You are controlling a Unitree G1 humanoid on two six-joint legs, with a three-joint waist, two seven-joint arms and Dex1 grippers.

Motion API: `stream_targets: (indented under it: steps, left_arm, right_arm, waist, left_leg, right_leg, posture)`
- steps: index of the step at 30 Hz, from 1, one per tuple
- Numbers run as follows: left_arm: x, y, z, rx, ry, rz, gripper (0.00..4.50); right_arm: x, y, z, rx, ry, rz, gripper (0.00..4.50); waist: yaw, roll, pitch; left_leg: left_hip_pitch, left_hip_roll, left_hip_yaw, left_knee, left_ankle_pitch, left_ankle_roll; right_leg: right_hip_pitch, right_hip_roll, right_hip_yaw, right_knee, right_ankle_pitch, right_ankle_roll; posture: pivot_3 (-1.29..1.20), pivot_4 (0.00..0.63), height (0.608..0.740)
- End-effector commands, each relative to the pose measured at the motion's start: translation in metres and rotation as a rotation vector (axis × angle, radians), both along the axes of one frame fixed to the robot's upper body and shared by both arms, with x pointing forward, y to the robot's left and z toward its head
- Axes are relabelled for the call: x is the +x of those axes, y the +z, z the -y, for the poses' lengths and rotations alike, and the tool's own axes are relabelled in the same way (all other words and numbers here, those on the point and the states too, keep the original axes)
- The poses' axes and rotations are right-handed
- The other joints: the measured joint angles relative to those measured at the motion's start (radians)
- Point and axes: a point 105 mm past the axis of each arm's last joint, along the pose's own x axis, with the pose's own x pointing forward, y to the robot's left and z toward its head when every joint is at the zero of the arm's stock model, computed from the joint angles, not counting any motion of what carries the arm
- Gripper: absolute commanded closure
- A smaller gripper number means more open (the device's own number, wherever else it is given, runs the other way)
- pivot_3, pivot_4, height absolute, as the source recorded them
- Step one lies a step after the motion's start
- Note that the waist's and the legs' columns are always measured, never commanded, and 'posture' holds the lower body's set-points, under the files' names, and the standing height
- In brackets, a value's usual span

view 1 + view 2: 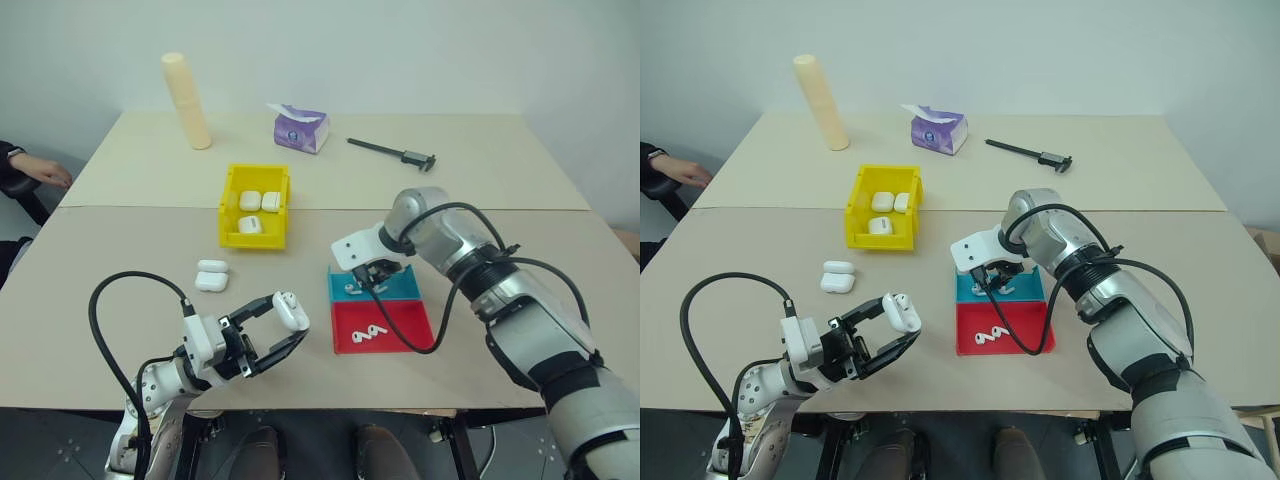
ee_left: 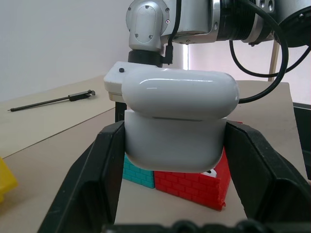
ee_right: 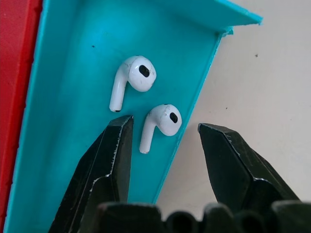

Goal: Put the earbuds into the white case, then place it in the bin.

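Left hand [image 1: 285, 330] clamps a small glossy white plastic earbud case [image 2: 177, 124] between its black fingers, lid open, held above the counter [image 1: 120, 260]. Right hand [image 3: 163, 133] points down with fingers parted around two tiny white plastic earbuds [image 3: 160, 121] lying in the blue half of a shallow blue-and-red tray [image 1: 415, 285]. Beyond both hands sits a bright yellow rectangular plastic bin [image 1: 227, 215] holding white cases.

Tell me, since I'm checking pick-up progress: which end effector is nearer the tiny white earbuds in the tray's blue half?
Right. The right end effector hangs open just above the tiny white earbuds; the left end effector sits beside the tray, shut on the glossy white case.
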Motion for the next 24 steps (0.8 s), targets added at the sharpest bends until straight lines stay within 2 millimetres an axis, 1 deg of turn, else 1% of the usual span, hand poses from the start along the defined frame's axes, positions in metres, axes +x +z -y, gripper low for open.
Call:
stream_targets:
  steps: [1,3,4,24]
  left_arm:
    - [-0.0014,0.0059,0.0028,0.011,-0.011,0.047,1.69]
    - [-0.0013,0.0057,0.0029,0.013,-0.011,0.046,1.69]
    - [-0.0012,0.0055,0.003,0.015,-0.011,0.044,1.69]
    - [-0.0007,0.0043,0.0045,0.028,-0.001,0.036,1.69]
  right_arm:
    - [-0.0005,0.0079,-0.0023,0.024,0.018,0.024,1.9]
    - [-0.0002,0.0076,-0.0026,0.027,0.015,0.028,2.28]
    - [0.0,0.0072,-0.0028,0.028,0.013,0.028,2.39]
    - [-0.0003,0.0021,-0.0014,0.016,0.02,0.035,2.39]
  waist:
    - [0.0,0.0,0.0]
    - [0.0,0.0,0.0]
    - [0.0,0.0,0.0]
    - [0.0,0.0,0.0]
  left_leg:
    - [0.0,0.0,0.0,0.0,0.0,0.0]
    - [0.0,0.0,0.0,0.0,0.0,0.0]
    - [0.0,0.0,0.0,0.0,0.0,0.0]
    - [0.001,0.0,0.0,0.0,0.0,0.0]
  right_leg:
    - [0.0,0.0,0.0,0.0,0.0,0.0]
    - [0.0,0.0,0.0,0.0,0.0,0.0]
    - [0.0,0.0,0.0,0.0,0.0,0.0]
    - [0.001,0.0,0.0,0.0,0.0,0.0]
  posture:
    - [0.0,0.15,0.74]
    - [0.0,0.15,0.74]
    - [0.0,0.15,0.74]
    - [0.0,0.15,0.74]
